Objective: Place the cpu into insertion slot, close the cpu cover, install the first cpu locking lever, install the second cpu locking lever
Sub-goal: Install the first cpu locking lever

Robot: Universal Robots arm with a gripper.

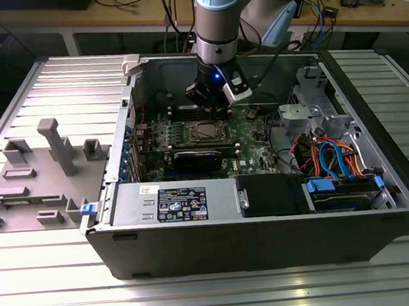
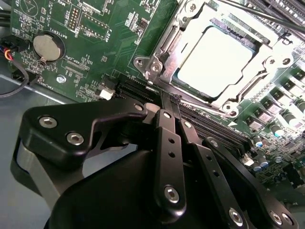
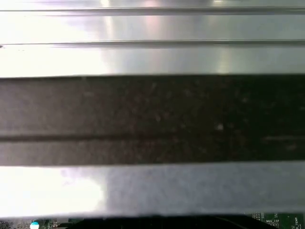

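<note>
Cpu (image 2: 215, 62) sits seated in the insertion slot (image 2: 157, 64), just ahead of our pincer (image 2: 172, 110), whose fingers are pressed together, empty.

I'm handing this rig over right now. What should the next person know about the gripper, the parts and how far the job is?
Gripper: fingers together, holding nothing, tips just beside the socket on the green board.
Chip: seated in the socket, silver top showing.
Cover: silver frame lying flat around the chip, so it looks closed.
Levers: thin metal rods run along the frame's edges; I cannot tell if either is latched.
Done: chip placed, cover apparently down.
Left: confirm and lock both levers.
</note>
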